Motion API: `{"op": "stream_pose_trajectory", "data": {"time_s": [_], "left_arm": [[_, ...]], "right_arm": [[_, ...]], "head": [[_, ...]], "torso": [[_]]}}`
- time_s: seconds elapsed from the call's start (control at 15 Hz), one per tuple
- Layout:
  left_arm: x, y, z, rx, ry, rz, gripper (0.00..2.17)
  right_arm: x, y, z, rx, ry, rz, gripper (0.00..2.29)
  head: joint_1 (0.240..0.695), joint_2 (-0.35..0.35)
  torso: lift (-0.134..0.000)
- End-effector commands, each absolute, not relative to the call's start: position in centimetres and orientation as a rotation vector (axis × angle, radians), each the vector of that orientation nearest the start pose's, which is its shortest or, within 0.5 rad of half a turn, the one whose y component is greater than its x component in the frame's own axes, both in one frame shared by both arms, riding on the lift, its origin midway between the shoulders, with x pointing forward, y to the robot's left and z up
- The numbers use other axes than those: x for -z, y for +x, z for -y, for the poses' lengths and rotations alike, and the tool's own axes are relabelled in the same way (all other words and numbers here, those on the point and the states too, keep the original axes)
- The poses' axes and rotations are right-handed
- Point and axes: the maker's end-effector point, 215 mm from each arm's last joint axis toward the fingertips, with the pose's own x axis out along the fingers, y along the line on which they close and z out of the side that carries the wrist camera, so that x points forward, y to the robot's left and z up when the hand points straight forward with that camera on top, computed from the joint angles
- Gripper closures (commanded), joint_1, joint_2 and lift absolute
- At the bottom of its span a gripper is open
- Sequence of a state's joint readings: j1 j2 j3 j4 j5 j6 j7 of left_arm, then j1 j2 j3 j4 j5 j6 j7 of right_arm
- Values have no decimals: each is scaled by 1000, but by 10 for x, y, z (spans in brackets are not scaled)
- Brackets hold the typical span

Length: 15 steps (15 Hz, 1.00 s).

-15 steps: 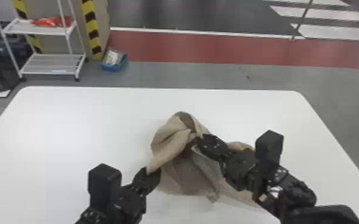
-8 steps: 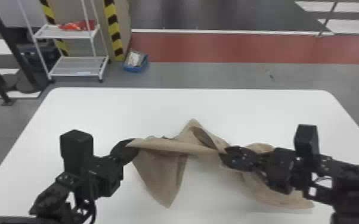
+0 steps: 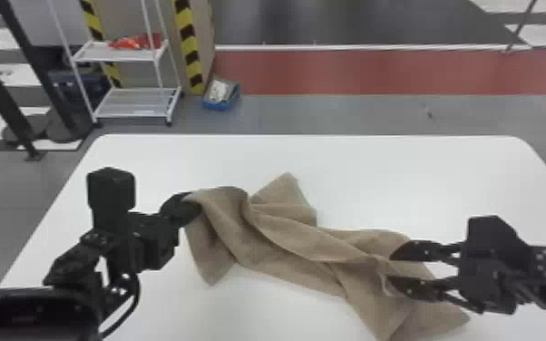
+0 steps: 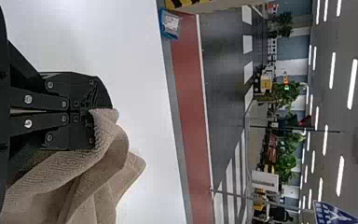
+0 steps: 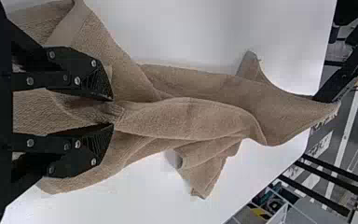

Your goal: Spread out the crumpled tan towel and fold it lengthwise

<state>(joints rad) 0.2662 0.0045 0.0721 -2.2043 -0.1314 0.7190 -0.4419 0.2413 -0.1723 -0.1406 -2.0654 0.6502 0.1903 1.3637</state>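
The black left pincer (image 3: 191,204) grasps the rumpled tan towel (image 3: 281,247); the black right pincer (image 3: 394,268) sits released around its folds.

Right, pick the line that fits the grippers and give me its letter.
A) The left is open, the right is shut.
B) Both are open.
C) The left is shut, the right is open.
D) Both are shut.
C: the left gripper is closed on the towel, while the right gripper has its fingers apart.
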Motion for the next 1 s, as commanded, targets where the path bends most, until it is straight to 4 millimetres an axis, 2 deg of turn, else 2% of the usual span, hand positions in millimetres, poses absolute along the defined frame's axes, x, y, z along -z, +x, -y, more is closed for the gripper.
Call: {"op": "stream_pose_trajectory", "data": {"time_s": [0.0,0.13,0.27,0.47,0.6,0.8,0.93], "left_arm": [[362,483,-200,298,34,-384,2142],[362,483,-199,301,32,-383,2142],[362,482,-198,307,30,-384,2142],[362,479,-198,311,30,-385,2142],[361,478,-196,318,29,-384,2142],[360,478,-190,329,30,-382,2142],[360,477,-189,331,30,-382,2142]], "right_arm": [[401,397,203,-1026,-711,-524,49],[405,397,204,-1027,-725,-542,319],[408,395,200,-1025,-687,-560,340],[384,393,191,-1010,-584,-525,340],[374,388,188,-997,-494,-531,340],[381,373,171,-1031,-491,-544,340],[393,372,174,-1024,-527,-581,340]], "head": [[695,15],[695,4],[695,-1],[695,0],[695,8],[695,13],[695,21]], "torso": [[-124],[-124],[-124],[-124],[-124],[-124],[-124]]}}
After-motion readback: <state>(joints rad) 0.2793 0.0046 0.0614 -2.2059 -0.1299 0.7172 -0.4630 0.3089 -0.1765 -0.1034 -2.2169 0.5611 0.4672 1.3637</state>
